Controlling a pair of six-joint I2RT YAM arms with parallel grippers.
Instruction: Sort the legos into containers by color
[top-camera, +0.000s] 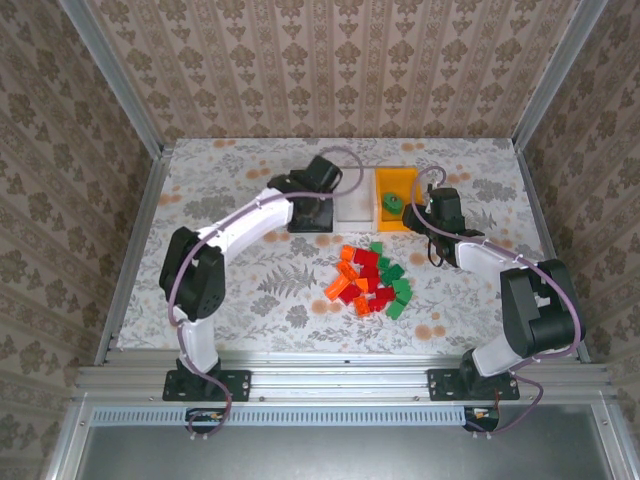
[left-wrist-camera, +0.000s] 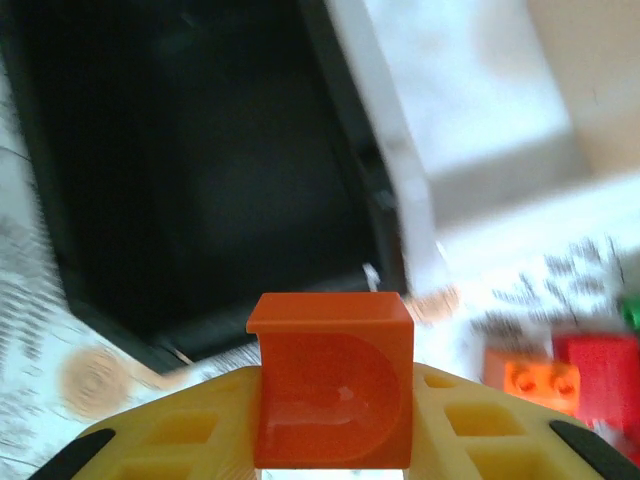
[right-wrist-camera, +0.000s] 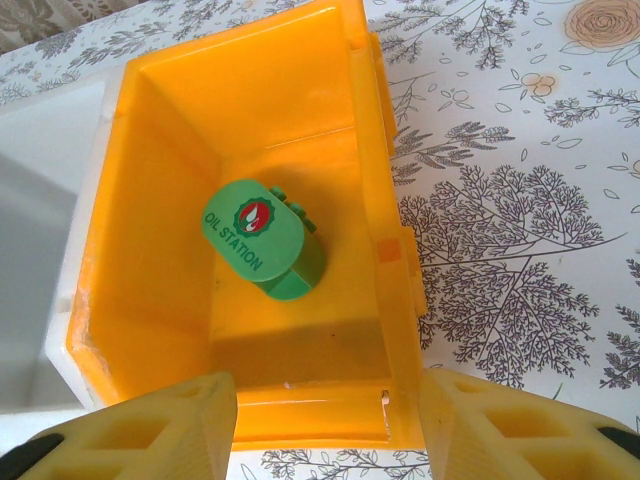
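Observation:
My left gripper (left-wrist-camera: 332, 440) is shut on an orange lego (left-wrist-camera: 332, 385), held just over the near rim of the black container (left-wrist-camera: 200, 190). The white container (left-wrist-camera: 470, 100) stands to its right. In the top view the black container (top-camera: 305, 220) is mostly hidden under the left arm. My right gripper (right-wrist-camera: 328, 425) is open above the near wall of the orange-yellow container (right-wrist-camera: 160, 250), which holds a green lego (right-wrist-camera: 265, 240) printed "OIL STATION". Several orange, red and green legos (top-camera: 370, 280) lie in a loose pile at the table's middle.
The three containers stand in a row at the back of the flowered table (top-camera: 250, 290), with the white container (top-camera: 352, 200) between the black one and the orange-yellow one (top-camera: 398, 180). Wallpapered walls close in the table. An orange lego (left-wrist-camera: 535, 380) and a red lego (left-wrist-camera: 600, 370) lie near the white container.

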